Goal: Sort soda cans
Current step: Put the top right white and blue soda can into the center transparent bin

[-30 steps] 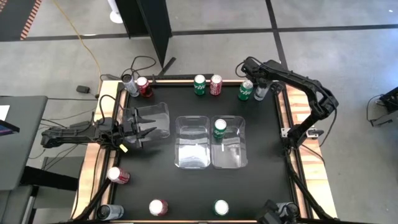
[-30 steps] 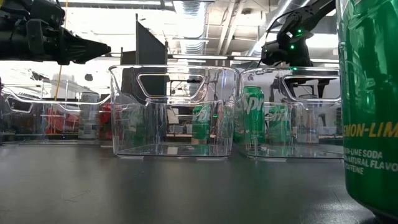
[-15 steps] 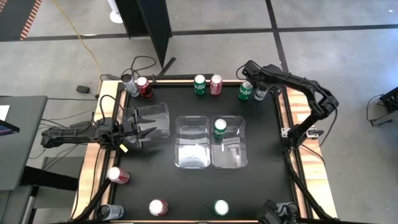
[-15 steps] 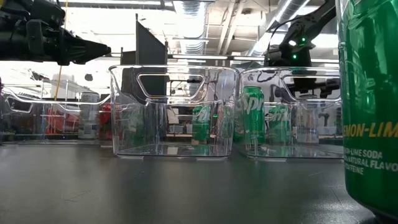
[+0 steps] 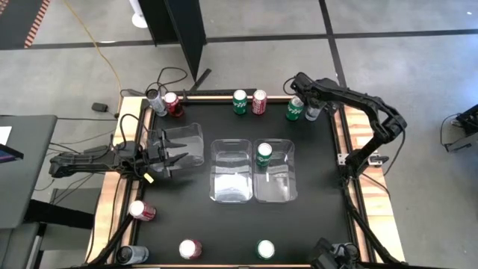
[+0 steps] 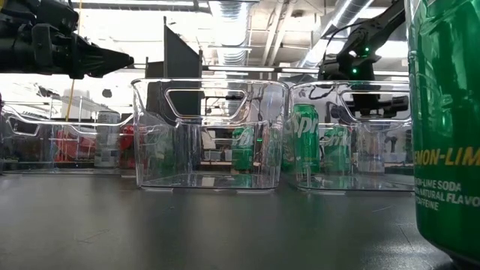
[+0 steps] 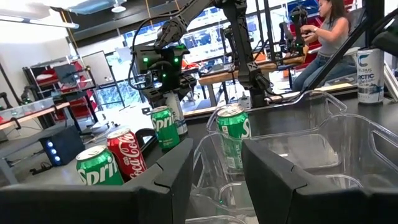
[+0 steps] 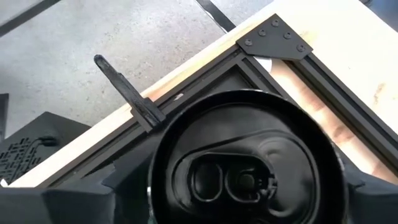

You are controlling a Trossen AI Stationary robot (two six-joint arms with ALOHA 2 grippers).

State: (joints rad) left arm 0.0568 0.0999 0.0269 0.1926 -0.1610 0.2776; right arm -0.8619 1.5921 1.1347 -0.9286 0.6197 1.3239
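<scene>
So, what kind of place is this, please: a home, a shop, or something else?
Most likely a robotics lab or workshop. The floor is bare concrete with tape lines and loose cables. Behind the black table the left wrist view shows another robot arm, shelving, and a person seated at a bench.

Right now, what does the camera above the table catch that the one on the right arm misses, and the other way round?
Only the overhead view shows the three clear bins, the green can in one bin, and the left claw at another. Only the right wrist view shows a can's dark top close up, with the table's corner bracket. Both show the right claw above that can in the far right corner.
</scene>
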